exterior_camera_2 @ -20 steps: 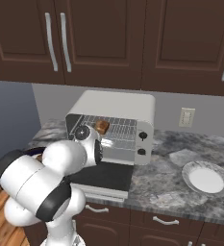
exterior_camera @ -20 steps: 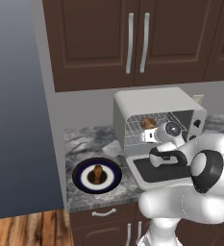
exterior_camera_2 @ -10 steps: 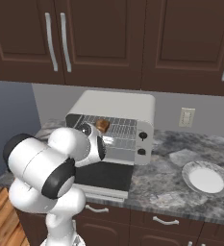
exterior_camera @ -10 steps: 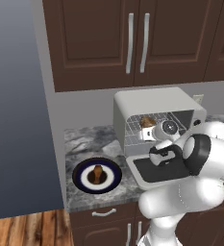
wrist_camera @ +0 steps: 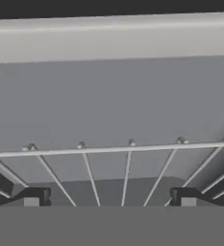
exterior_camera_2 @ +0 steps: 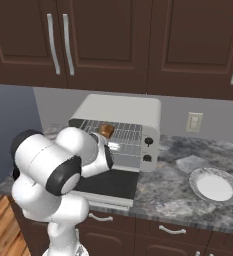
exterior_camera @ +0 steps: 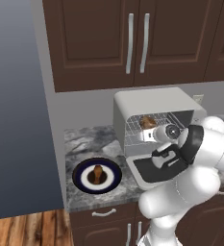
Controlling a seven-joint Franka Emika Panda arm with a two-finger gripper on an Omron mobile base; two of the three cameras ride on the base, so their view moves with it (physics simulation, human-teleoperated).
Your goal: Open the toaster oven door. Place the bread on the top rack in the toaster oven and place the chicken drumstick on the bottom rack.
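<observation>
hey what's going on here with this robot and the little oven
A white robot arm is reaching into a light grey toaster oven on a grey stone counter. Its dark glass drop-down door lies open. A small tan bread lump sits on the upper wire rack. The open, empty gripper faces a rack. A dark brown chicken drumstick waits on a dark-rimmed plate.

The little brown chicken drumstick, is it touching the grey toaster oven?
Apart. In the left base view the dark brown drumstick sits on a dark-rimmed plate, with bare counter between it and the light grey toaster oven.
</observation>
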